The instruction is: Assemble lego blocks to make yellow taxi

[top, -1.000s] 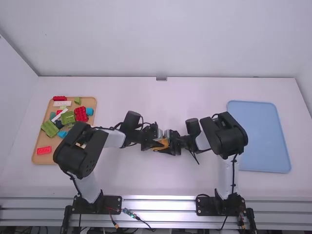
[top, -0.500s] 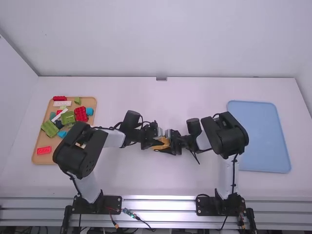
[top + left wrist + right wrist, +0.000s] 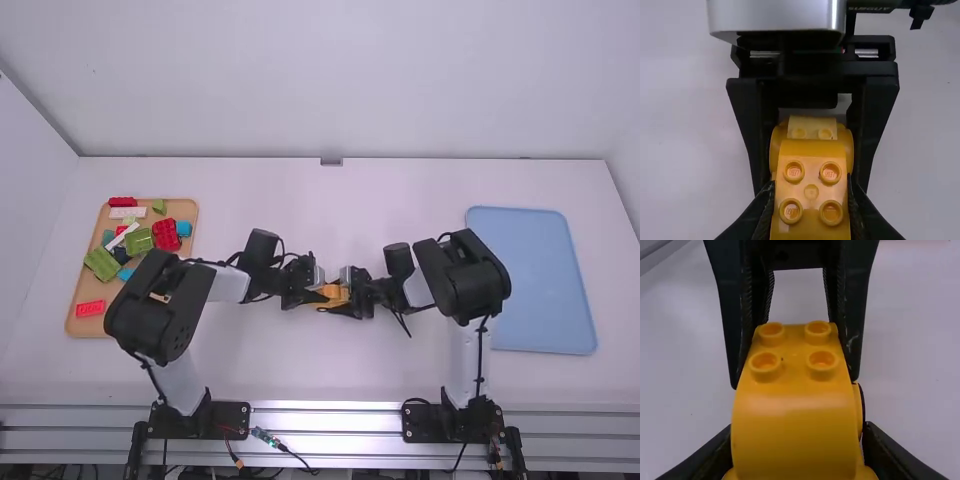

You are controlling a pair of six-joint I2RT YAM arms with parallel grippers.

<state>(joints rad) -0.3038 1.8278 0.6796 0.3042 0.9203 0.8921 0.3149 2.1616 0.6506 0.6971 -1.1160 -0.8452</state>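
Two grippers: the left gripper is clamped on the studded end of the yellow block assembly; the right gripper is closed around its rounded end.
Yellow block assembly: between the arms, mid-table.
Rounded sides: they could roll or slip in the right fingers if the push lands off-centre.
Joint between pieces: likely to pop apart if the arms pull or twist unevenly.
Black fingers: nearly meeting; a further push might knock them together.
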